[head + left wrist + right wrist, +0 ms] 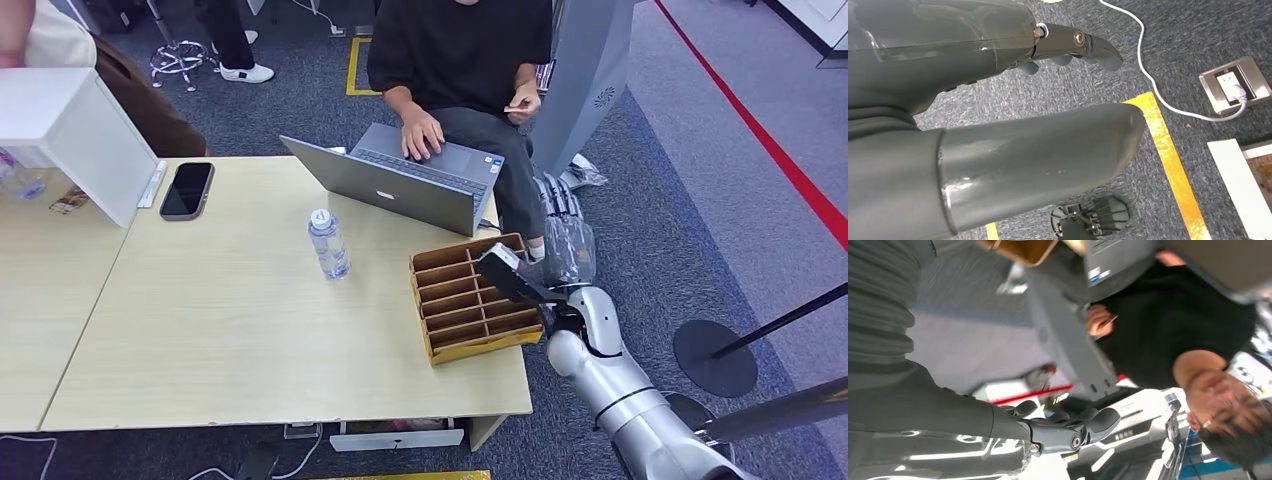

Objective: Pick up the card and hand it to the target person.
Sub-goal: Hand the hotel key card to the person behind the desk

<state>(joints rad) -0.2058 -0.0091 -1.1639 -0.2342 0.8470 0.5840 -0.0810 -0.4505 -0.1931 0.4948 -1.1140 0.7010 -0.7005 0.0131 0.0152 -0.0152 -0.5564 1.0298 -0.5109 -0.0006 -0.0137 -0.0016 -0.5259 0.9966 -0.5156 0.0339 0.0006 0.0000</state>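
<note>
Now right hand [566, 232] raised beside tray [470, 300], fingers spread, empty; person [460, 60] holds card [516, 106].

We see dark grey carpet floor [660, 200] crossed by a red tape line [760, 140] and yellow tape markings [352, 70]. A pale wooden desk [240, 340] stands beside a second, similar desk [40, 290].

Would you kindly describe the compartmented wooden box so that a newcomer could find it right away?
Start at the pale wooden table and go to its near right corner, just in front of the open grey laptop. There lies the wooden box, a flat brown tray split into narrow rows, unlike the water bottle or black phone.
</note>
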